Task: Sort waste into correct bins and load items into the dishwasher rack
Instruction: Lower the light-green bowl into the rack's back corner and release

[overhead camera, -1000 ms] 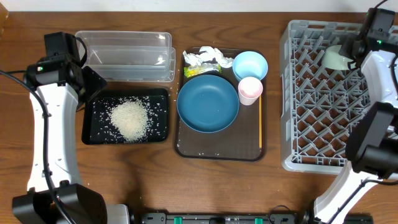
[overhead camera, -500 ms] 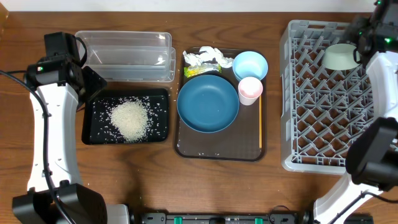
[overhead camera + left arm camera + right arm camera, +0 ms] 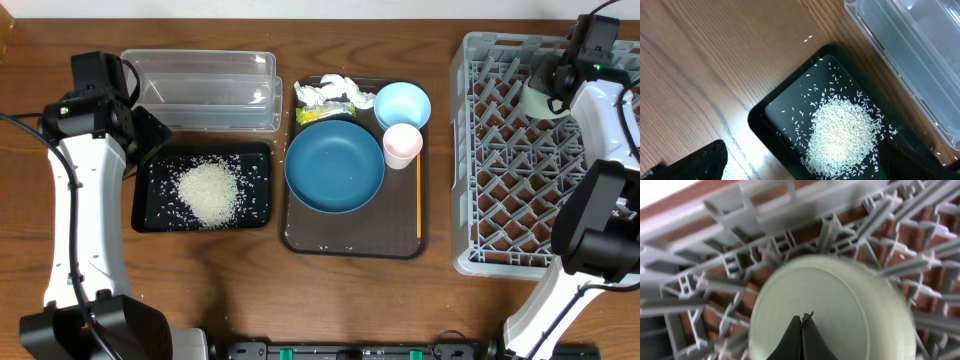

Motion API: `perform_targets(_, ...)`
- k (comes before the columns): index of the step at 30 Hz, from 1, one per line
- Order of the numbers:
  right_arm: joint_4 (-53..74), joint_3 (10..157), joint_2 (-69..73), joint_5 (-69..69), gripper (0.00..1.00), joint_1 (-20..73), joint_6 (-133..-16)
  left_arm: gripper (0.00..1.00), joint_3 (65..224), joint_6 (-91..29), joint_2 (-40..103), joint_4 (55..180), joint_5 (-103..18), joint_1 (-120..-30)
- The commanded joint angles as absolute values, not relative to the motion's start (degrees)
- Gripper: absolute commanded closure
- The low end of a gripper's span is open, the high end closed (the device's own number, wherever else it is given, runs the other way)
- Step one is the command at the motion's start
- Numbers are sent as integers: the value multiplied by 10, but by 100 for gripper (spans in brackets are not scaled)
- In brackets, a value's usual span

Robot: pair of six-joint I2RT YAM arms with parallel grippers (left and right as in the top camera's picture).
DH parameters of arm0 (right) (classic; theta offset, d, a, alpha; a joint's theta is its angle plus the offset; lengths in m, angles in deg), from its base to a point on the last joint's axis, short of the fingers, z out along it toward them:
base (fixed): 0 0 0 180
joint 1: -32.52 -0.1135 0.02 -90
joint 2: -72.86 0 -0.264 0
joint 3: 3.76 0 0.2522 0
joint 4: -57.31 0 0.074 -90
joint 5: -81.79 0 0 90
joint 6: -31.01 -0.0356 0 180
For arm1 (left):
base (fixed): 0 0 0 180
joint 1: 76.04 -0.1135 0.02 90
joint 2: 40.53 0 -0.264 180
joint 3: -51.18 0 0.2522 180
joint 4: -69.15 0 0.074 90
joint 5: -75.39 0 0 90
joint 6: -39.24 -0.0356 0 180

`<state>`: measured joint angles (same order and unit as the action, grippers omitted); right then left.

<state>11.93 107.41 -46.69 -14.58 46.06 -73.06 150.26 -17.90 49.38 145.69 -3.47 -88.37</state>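
Observation:
A pale mint bowl (image 3: 538, 98) lies on its side in the far corner of the grey dishwasher rack (image 3: 500, 180). My right gripper (image 3: 803, 317) is shut, its tips against the bowl's underside (image 3: 850, 305) with nothing seen between them. A second pale blue bowl (image 3: 402, 104), a pink cup (image 3: 403, 143), a dark blue plate (image 3: 334, 165) and a thin stick (image 3: 418, 195) sit on the brown tray (image 3: 300, 240), with white tissue (image 3: 330, 90) and a yellow-green wrapper (image 3: 325, 114). My left gripper (image 3: 800, 172) hangs open over the rice (image 3: 842, 132) in the black tray (image 3: 145, 215).
The clear tub (image 3: 200, 90) stands behind the black tray, with nothing in it. A few rice grains lie on the brown tray and on the wood beside the black tray (image 3: 807, 37). The rack fills the right side of the table.
The right arm has shifted at the rack's far corner, and the mint bowl rose and tipped, then settled back. The left arm has not moved.

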Motion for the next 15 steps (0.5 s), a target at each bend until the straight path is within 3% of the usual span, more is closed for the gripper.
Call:
perform_targets(1,87,1073,-429,-193,99,460,-742,3,1514,-174,496,1458,-25,-886)
perform_targets(15,50,1073,-375,-205,99,459,-753,3,1514,-174,496,1459,-25,-886)
